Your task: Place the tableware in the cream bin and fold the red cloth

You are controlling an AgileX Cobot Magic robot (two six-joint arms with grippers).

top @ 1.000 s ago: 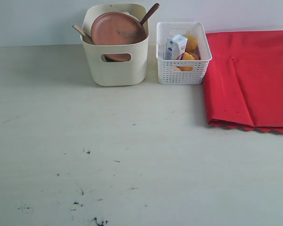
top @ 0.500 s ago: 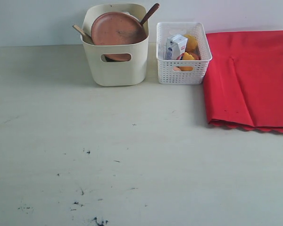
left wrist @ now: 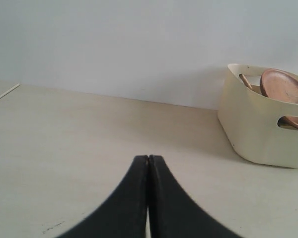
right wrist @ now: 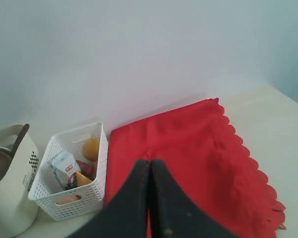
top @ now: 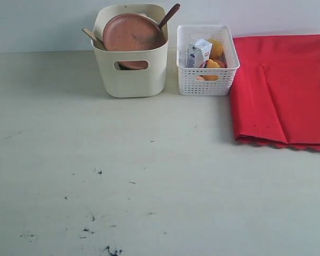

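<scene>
Exterior view: dark wooden spoon (top: 169,15) slants up-right from cream bin (top: 130,82).

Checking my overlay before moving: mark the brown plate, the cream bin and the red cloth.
brown plate (top: 132,33), exterior view, centre of its face.
cream bin (top: 130,84), exterior view, front wall under the handle cut-out.
red cloth (top: 288,85), exterior view, flat middle area.
</scene>
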